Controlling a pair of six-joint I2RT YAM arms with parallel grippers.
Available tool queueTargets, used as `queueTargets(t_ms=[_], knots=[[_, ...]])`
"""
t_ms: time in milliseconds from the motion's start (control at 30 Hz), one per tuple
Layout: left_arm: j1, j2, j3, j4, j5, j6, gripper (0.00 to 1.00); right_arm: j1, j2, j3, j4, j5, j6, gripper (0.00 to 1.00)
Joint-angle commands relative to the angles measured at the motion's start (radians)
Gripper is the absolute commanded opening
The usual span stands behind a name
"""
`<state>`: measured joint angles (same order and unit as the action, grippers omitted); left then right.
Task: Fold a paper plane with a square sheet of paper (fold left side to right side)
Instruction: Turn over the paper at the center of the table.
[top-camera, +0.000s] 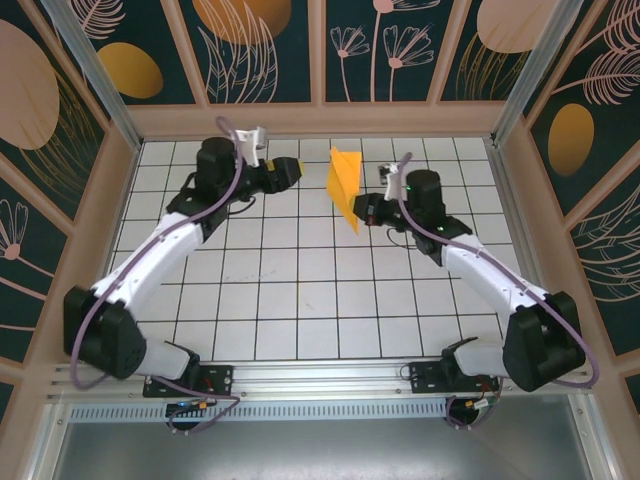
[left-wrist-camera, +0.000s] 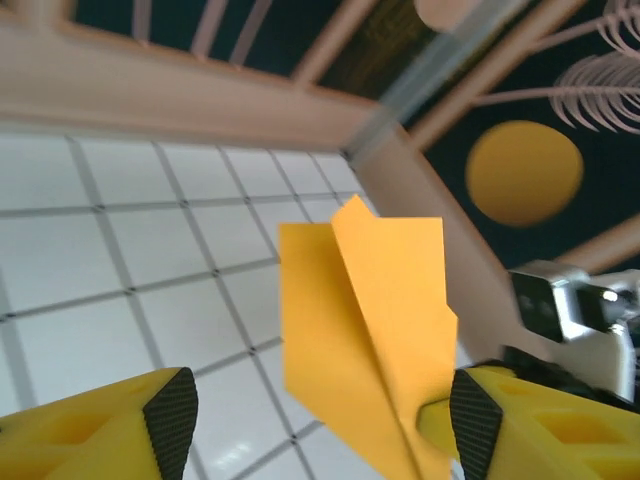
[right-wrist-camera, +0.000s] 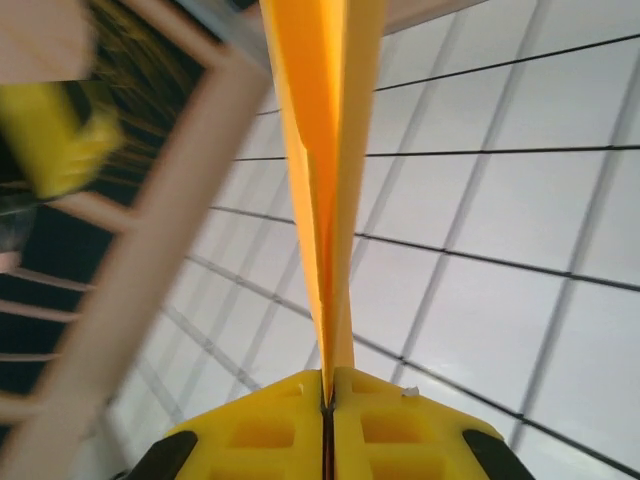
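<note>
Right wrist shows right gripper (right-wrist-camera: 327, 385) pinching the flimsy, light orange-yellow paper plane (right-wrist-camera: 320, 150) at its likely stiffer centre crease; left gripper (left-wrist-camera: 322, 418) gapes wide.

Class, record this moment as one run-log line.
left pincer: open | right pincer: shut on paper plane | grip: near narrow end

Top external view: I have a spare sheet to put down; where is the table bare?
Bare: the table between the left arm and right arm, toward the near rail. Crowded: far centre, where the right gripper pinches the paper plane beside the open left gripper.
</note>
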<state>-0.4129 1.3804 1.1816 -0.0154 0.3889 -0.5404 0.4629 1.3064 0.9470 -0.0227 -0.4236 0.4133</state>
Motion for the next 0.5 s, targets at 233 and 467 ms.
queueTargets(t_ms=[233,467], knots=[[-0.003,-0.323,-0.189,-0.101,-0.611,0.053,0.77,0.38,0.408,0.579,-0.949,1.102,-0.026,0.11],[-0.002,-0.407,-0.236,-0.11,-0.696,0.059,0.8,0.503,0.75,0.81,-1.15,1.267,-0.007,0.11]])
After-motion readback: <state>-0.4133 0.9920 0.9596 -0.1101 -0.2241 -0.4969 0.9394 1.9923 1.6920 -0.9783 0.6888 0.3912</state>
